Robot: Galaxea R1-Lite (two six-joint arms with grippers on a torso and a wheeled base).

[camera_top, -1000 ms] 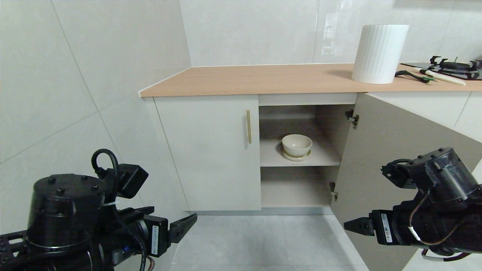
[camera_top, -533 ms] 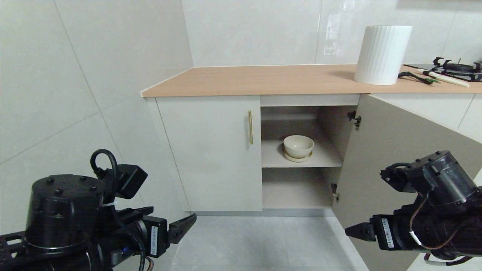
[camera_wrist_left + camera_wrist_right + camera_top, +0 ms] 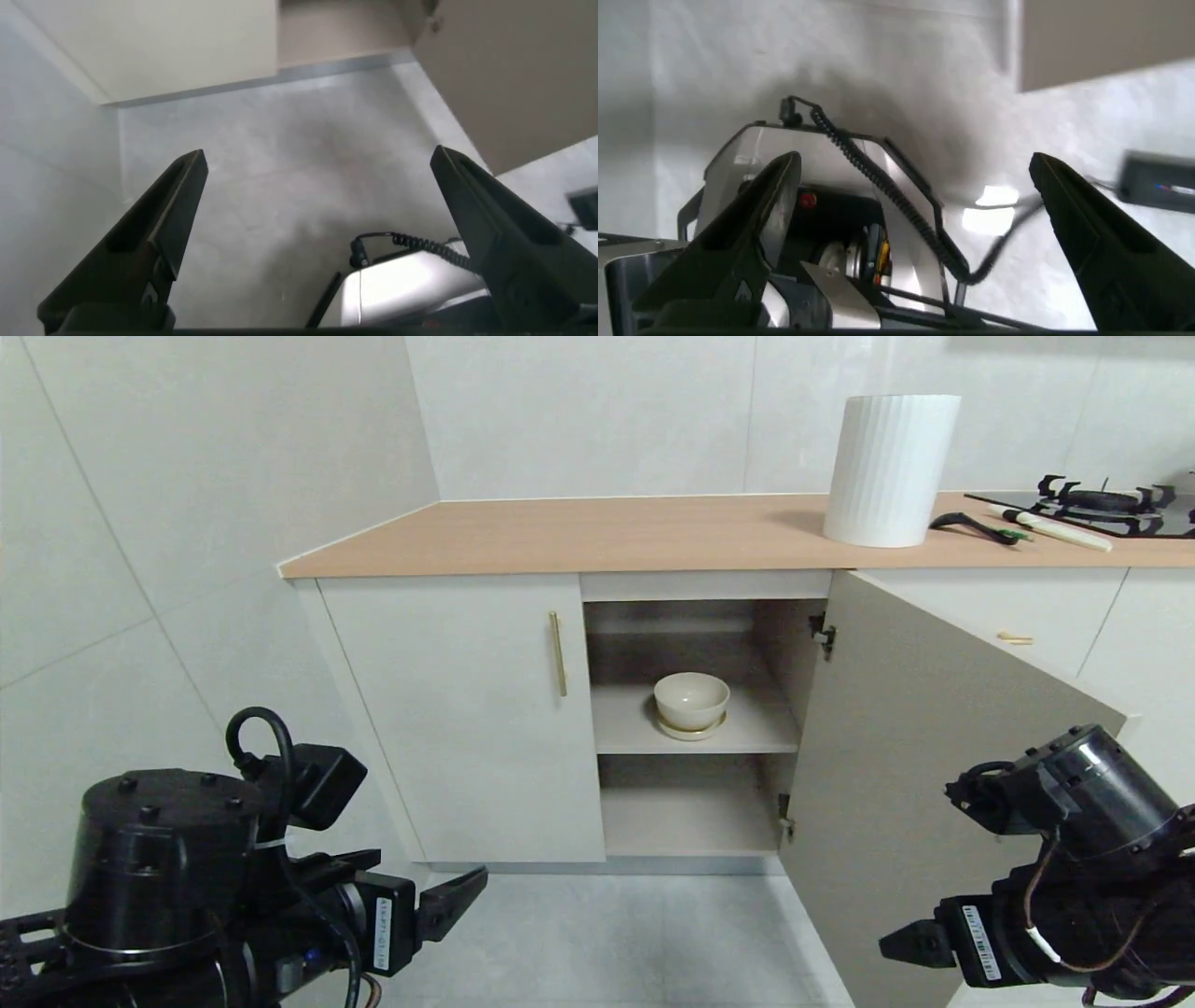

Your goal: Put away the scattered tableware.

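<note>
Pale tiled walls (image 3: 187, 476), grey tiled floor (image 3: 635, 933), wood-topped table (image 3: 579, 532) over white cabinet (image 3: 467, 709), right door (image 3: 896, 756) standing open, two shelves (image 3: 756, 728) inside.

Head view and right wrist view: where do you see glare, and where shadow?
Head view: faint glare on the wall tiles behind the white container, which casts a shadow to its left on the counter; the cupboard is dim at the back, above the bowl. Right wrist view: a bright reflection on the floor.
</note>
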